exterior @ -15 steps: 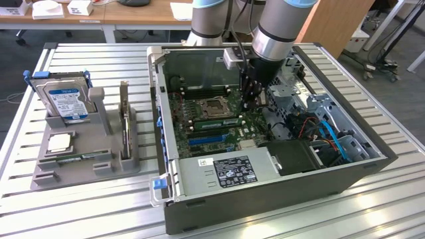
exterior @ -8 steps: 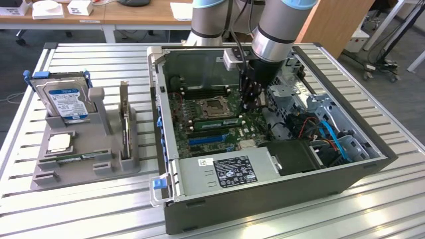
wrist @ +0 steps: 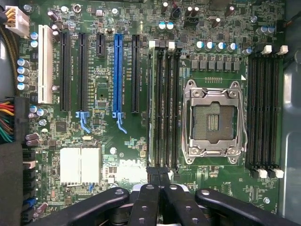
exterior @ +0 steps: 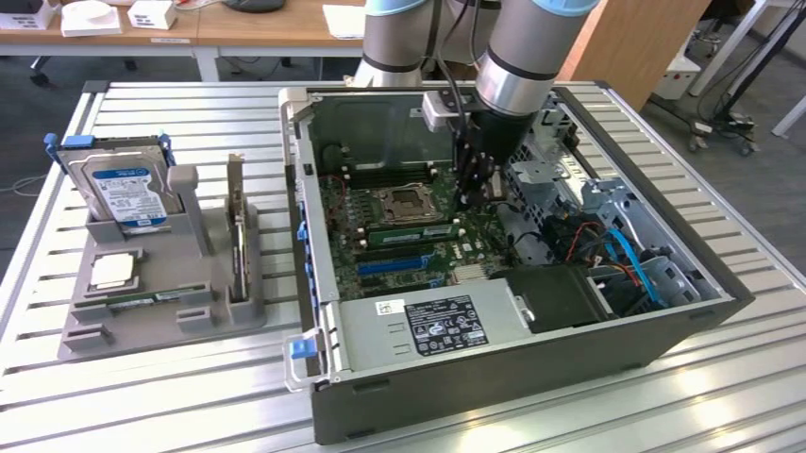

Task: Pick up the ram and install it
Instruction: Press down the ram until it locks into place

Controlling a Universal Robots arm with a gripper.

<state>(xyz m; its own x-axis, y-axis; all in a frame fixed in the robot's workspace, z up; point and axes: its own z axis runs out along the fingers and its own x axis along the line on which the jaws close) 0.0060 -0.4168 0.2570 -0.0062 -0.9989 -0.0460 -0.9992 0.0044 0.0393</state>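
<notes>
The ram (wrist: 152, 103) is a thin green stick standing on edge in a memory slot, on the side of the CPU socket (wrist: 214, 120) that faces the blue slot (wrist: 117, 75). In the exterior view the ram (exterior: 410, 229) shows as a green strip beside the socket inside the open computer case (exterior: 504, 377). My gripper (wrist: 159, 175) is shut, its black fingertips pressed together with nothing between them. It hovers over one end of that slot bank. From outside, the gripper (exterior: 473, 200) reaches straight down into the case, just above the board.
A grey holder (exterior: 151, 326) stands on the slatted table at the exterior view's left. It carries a silver hard drive (exterior: 124, 189), a dark expansion card (exterior: 236, 222) and a small green strip (exterior: 149, 300). Case walls, a drive cage and cables (exterior: 617, 250) surround the arm.
</notes>
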